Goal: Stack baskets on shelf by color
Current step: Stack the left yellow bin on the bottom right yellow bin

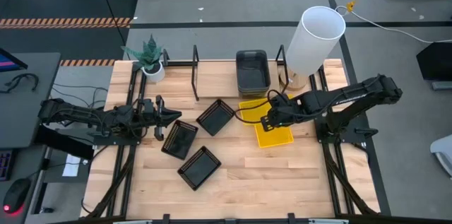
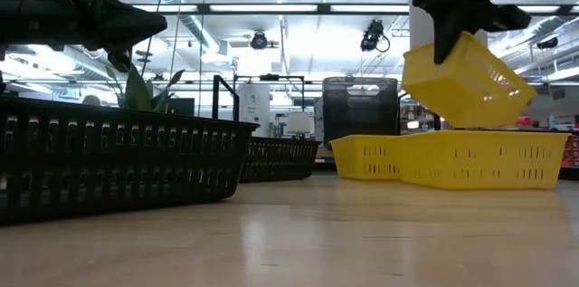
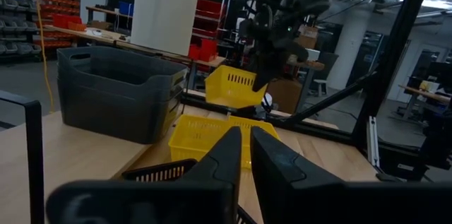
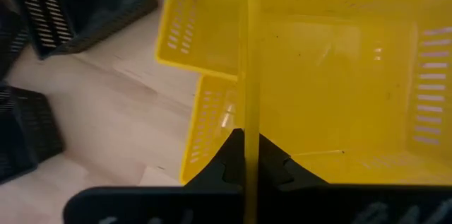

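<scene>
Far left of the high view: left gripper [image 1: 171,116] well above the table's left side, fingers [image 3: 282,171] nearly pressed together with only a thin slit between them, nothing pinched. Just past its tips, 1 black slatted basket [image 1: 179,139] flat on the wood. Beyond the gripper toward the back edge, a small potted plant [image 1: 150,59] beside the shelf [image 1: 212,72] with its thin black uprights.

Further right, 2 more black slatted baskets on the tabletop [image 1: 282,174]: 1 nearer the shelf [image 1: 215,117], 1 nearer the front [image 1: 199,167], all 3 close together but unstacked, each turned at its own angle.

At centre back, dark grey baskets [image 1: 252,72] nested in 1 pile on the shelf; how many in the pile cannot be told.

Right of centre, 2 yellow baskets [image 2: 452,157] resting on the table in front of the grey pile, overlapping at a corner. Above them, right gripper [image 1: 268,122] pinching the wall of a 3rd yellow basket [image 2: 468,81], jaws clamped on the thin rim, basket lifted clear and tilted. In the right wrist view, that rim [image 4: 250,75] running edge-on between the dark fingers.

Far right at the back, a tall white cylinder [image 1: 313,40] standing near the shelf's end.
</scene>
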{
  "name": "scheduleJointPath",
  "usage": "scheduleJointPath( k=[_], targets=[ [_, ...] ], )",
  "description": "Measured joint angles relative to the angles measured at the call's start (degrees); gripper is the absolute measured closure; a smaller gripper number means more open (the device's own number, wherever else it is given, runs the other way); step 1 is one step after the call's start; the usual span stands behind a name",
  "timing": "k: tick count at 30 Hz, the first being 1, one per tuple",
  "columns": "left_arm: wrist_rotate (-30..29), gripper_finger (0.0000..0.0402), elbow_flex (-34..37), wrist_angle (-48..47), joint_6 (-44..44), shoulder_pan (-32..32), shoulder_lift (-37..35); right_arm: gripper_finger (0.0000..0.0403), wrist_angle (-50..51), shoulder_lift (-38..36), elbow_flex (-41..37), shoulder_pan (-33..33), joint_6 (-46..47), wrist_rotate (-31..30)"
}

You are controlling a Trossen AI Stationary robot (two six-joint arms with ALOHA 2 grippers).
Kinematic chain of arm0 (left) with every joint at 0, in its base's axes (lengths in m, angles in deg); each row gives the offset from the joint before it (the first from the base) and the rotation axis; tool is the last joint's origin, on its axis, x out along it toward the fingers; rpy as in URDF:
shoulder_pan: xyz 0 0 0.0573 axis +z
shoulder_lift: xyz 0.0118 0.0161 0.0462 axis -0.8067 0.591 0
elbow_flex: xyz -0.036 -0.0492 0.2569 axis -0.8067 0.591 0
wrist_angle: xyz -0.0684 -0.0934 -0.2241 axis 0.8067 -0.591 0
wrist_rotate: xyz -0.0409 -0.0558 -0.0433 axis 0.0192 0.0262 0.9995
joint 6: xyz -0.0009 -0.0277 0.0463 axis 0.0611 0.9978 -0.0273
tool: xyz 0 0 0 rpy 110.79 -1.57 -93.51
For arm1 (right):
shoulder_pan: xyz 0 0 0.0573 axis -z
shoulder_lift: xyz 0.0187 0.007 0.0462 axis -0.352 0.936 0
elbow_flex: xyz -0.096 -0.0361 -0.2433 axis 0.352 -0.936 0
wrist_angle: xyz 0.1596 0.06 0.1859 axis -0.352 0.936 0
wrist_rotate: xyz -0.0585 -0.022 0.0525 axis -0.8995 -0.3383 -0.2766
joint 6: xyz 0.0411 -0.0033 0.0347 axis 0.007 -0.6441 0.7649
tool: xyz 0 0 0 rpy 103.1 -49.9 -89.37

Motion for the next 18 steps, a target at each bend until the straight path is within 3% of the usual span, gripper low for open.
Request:
scheduleJointPath(
  k=[13, 18],
  targets=[
    [0.0, 0.0364, 0.0, 0.0, 0.0, 0.0, 0.0, 0.0398, 0.0, -0.1, 6.3, 1.2, -1.5, 0.5],
    [0.0, 0.0361, 0.0, 0.0, 0.0, 0.0, 0.0, 0.0398, -2.1, 1.8, 5.4, 1.4, 0.4, 4.7]
  ],
)
